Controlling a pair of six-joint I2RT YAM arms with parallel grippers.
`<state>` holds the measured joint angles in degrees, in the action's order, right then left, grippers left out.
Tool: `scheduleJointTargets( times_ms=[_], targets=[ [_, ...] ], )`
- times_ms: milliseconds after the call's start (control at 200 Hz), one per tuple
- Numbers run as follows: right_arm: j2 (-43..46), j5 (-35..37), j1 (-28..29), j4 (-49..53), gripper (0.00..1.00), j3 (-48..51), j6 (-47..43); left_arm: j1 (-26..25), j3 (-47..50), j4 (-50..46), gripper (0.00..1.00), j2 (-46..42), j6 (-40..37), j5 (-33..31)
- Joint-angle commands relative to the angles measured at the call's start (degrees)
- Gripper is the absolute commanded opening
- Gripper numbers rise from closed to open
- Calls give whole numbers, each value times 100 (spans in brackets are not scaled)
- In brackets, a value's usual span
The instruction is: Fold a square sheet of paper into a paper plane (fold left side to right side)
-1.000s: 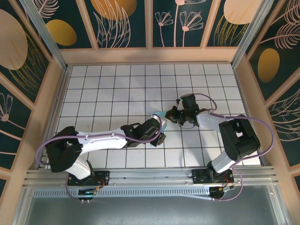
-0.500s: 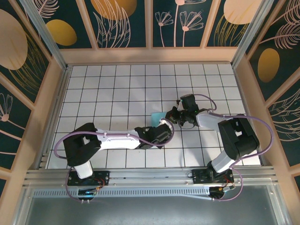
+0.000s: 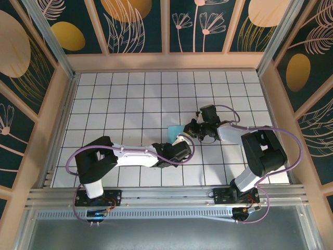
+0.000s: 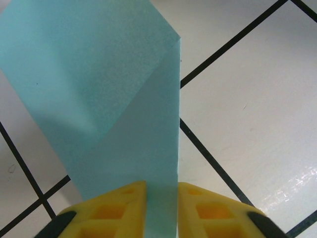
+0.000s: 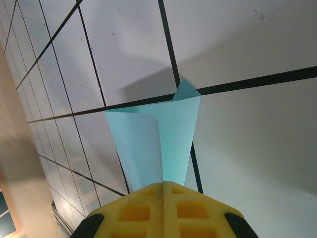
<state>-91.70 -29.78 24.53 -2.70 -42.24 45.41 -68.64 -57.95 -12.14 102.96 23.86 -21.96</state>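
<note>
The square sheet of paper (image 3: 174, 130) is light teal and lies curled over itself near the table's middle. My right gripper (image 3: 191, 128) is at its right side. In the right wrist view the yellow fingers (image 5: 143, 210) meet with no gap, and the sheet (image 5: 163, 144) rises from between them as two curved layers. My left gripper (image 3: 182, 139) reaches in from the near left. In the left wrist view its gripper (image 4: 162, 187) stands narrowly apart, with a strip of the paper (image 4: 99, 99) showing face-on in the gap, one layer lying slantwise over another.
The floor is a white tiled grid (image 3: 119, 99) with black lines, walled by wooden rails (image 3: 166, 61) at the back and sides. A metal rail (image 3: 166, 195) holds both arm bases at the near edge. The two wrists sit close together by the paper.
My left arm has lowered until its gripper reached the sheet, and its jaws have narrowed around the paper. The right gripper has stayed put, still clamped.
</note>
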Motion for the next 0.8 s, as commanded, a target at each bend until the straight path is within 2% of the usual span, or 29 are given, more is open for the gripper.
scheduleJointTargets(
  times_ms=[0, 255, 510, 636, 796],
  targets=[
    [-74, 95, 10, 69, 0, -117, 27, -41, 23, 6, 17, 18, 49, -131],
    [39, 168, -10, 45, 0, -92, -28, -44, 293, 306, 0, -72, 253, -116],
    [672, 488, -486, 428, 27, 20, -469, -31, 508, 448, 0, -411, 476, -32],
    [1109, 698, -834, 693, 37, 125, -794, 105, 614, 623, 0, -627, 554, 461],
    [1683, 761, -1123, 822, 44, 299, -1317, 609, 839, 1028, 0, -901, 779, 1564]
  ],
)
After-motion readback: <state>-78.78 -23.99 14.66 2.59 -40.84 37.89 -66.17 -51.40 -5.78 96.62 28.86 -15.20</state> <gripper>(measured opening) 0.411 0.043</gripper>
